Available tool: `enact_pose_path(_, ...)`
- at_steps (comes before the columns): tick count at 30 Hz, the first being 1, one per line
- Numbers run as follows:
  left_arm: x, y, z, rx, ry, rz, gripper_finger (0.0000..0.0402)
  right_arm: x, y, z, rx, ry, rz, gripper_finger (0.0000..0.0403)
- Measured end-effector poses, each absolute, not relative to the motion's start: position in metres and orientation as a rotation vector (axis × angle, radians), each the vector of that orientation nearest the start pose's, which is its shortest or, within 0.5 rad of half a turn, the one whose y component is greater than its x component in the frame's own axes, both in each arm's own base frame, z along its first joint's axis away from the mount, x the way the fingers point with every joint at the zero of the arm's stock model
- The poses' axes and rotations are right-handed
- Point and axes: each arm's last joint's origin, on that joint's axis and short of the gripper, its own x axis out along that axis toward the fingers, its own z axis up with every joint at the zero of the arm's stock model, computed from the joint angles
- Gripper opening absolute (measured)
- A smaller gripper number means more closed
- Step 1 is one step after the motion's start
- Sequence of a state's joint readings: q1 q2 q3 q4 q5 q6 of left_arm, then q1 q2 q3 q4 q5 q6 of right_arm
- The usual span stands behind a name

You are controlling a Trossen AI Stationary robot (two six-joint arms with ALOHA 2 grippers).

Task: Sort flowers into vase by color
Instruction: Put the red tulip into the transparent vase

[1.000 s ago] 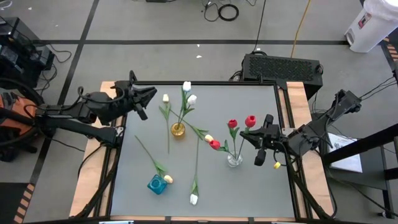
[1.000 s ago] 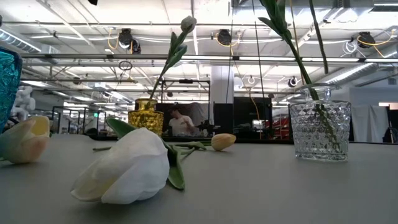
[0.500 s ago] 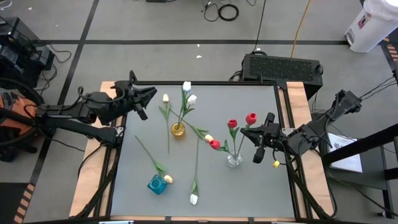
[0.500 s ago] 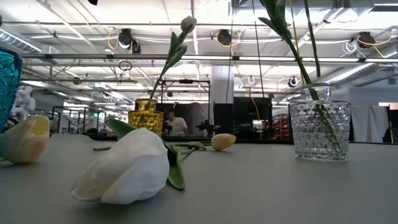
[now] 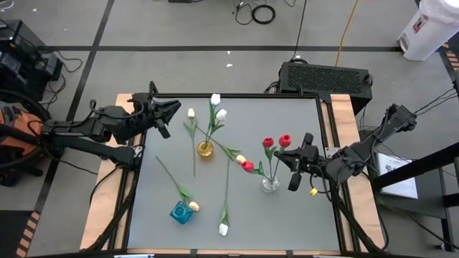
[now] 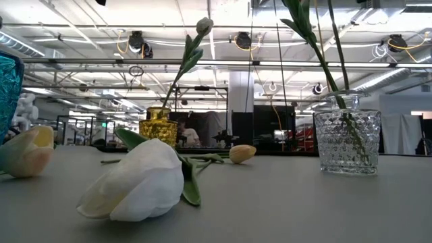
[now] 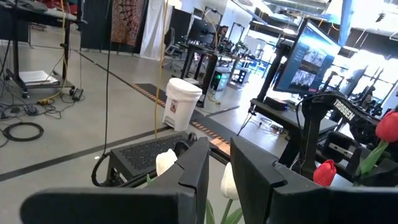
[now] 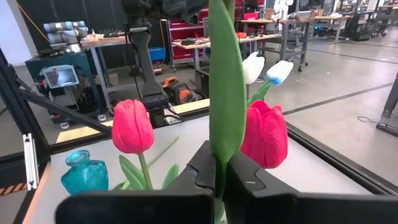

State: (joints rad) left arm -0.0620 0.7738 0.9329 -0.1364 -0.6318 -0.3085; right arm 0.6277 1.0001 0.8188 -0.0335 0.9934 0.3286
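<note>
My right gripper [image 5: 279,153] [image 8: 219,179] is shut on a red tulip [image 5: 285,140] above the clear glass vase [image 5: 270,184]. Two other red tulips stand in that vase. A gold vase [image 5: 206,150] holds two white tulips [image 5: 215,99]. On the table lie yellow tulips [image 5: 240,159] [image 5: 191,112] [image 5: 193,206] and a white tulip [image 5: 224,229]; the last yellow one lies beside the teal vase [image 5: 181,212]. My left gripper [image 5: 174,107] [image 7: 215,180] waits at the far left corner, a little open, nothing between its fingers. My right gripper pinches the red tulip's green leaf and stem [image 8: 219,163] between its two fingers, just below the red head [image 8: 264,134]. The fingers come level from the table's right and lie across the stem. The tulip stands nearly upright, and its stem [image 6: 337,47] runs down into the clear glass vase [image 6: 347,131].
The table's right half behind the clear vase is bare grey surface [image 5: 301,115]. A black box [image 5: 326,75] sits on the floor beyond the far edge. In the low view, the white tulip head [image 6: 138,182] lies close to the near edge.
My right gripper has edged a little toward the table's left and near side with the red tulip. The tulip's head has come closer to the other red tulips, and its stem now stands straighter in the clear vase.
</note>
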Motion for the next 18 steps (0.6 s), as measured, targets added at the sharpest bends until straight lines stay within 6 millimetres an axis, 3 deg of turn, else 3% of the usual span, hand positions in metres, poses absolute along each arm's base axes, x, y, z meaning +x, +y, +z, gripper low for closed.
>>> enact_pose_path(18, 0.155, 0.007, 0.388, -0.307, -0.108, 0.562, 0.0072, 0.196, 0.113, 0.309, 0.116, 0.135, -0.39, 0.0)
